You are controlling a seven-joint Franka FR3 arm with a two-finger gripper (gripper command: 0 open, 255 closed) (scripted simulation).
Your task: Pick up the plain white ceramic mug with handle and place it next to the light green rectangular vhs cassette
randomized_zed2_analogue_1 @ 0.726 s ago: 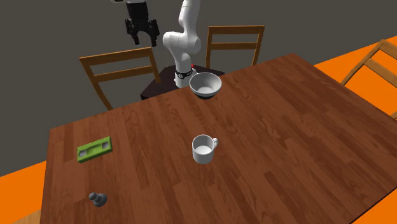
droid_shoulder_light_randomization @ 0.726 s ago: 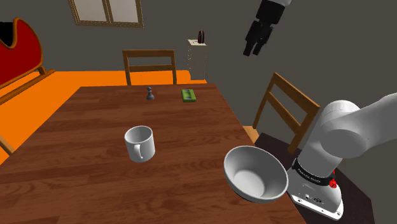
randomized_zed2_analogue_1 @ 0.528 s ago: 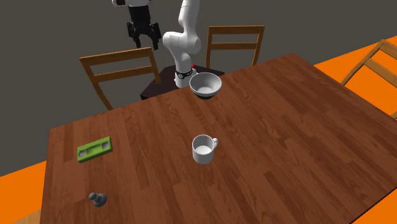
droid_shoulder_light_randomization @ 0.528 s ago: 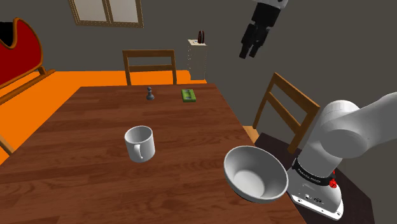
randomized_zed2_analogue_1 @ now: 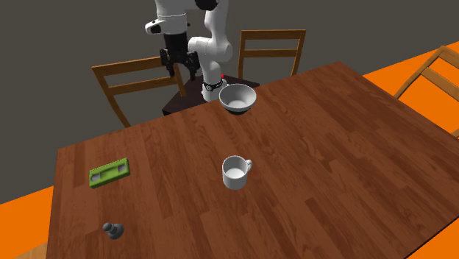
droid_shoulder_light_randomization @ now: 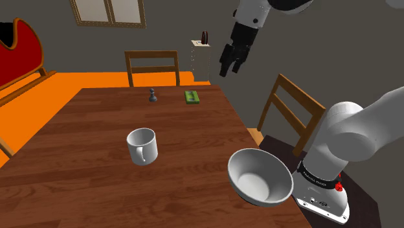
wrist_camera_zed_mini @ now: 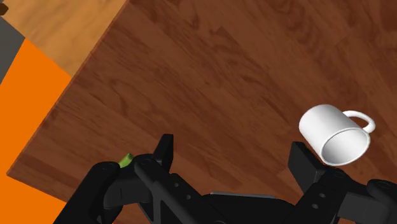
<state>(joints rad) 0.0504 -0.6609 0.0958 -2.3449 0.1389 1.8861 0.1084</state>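
A plain white mug [droid_shoulder_light_randomization: 142, 146] with a handle stands upright near the middle of the wooden table [droid_shoulder_light_randomization: 78, 175]; it is also in the second exterior view [randomized_zed2_analogue_1: 235, 173] and the wrist view [wrist_camera_zed_mini: 334, 133]. The light green cassette [droid_shoulder_light_randomization: 192, 97] lies flat near the table's far edge in the shoulder view, at the left in the second exterior view [randomized_zed2_analogue_1: 109, 173]. A green sliver of the cassette [wrist_camera_zed_mini: 126, 160] peeks out beside one finger. My black gripper [droid_shoulder_light_randomization: 228, 70] hangs open and empty, high above the table and far from the mug [randomized_zed2_analogue_1: 180, 72] [wrist_camera_zed_mini: 233, 156].
A white bowl [droid_shoulder_light_randomization: 259, 176] [randomized_zed2_analogue_1: 238, 97] sits at the table edge by the stand. A small dark chess pawn [droid_shoulder_light_randomization: 152, 96] [randomized_zed2_analogue_1: 112, 231] stands near the cassette. Wooden chairs [droid_shoulder_light_randomization: 152, 67] [droid_shoulder_light_randomization: 291, 107] line the table. Orange floor surrounds it.
The gripper has come down and swung toward the shoulder view's left, nearer the table. It stays open. Mug, cassette and bowl have not moved.
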